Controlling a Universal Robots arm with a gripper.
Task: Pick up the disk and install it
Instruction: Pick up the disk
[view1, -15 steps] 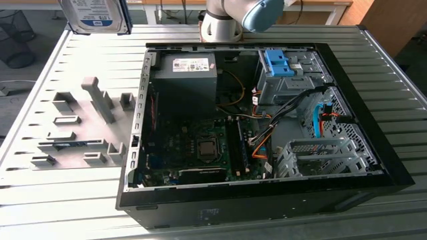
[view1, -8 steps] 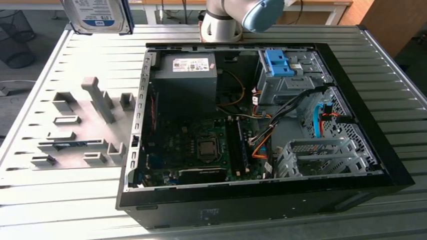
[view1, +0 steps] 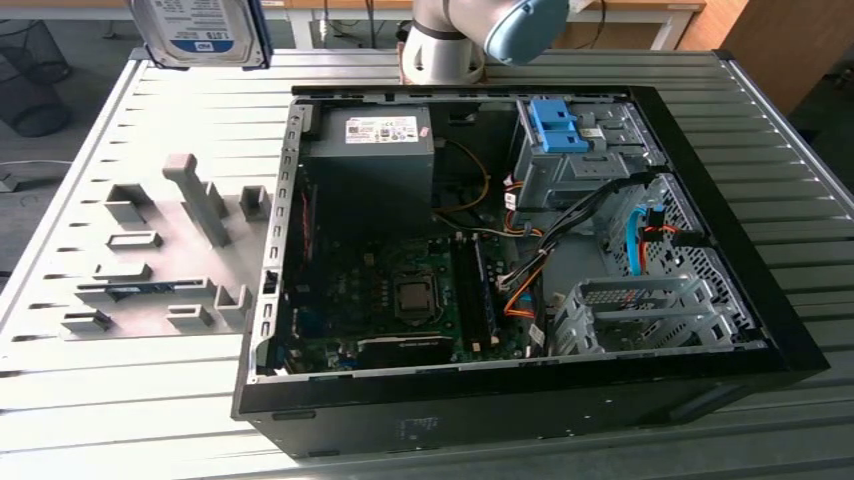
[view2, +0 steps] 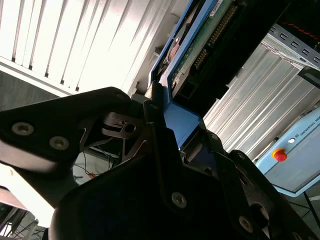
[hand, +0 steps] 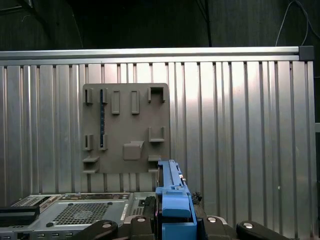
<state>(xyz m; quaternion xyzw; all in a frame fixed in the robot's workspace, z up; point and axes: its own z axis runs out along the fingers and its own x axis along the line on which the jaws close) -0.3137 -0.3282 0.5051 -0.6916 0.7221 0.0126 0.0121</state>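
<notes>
Blue-framed disk hangs clamped in the tool, outside the open case that holds a blue bracket.

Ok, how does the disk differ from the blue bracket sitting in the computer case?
The disk is clamped in the gripper, in the air outside the case; the blue bracket sits inside it. The disk's frame carries a silver drive with a white-and-blue label; the bracket is bare. Both are made of blue plastic.
</notes>
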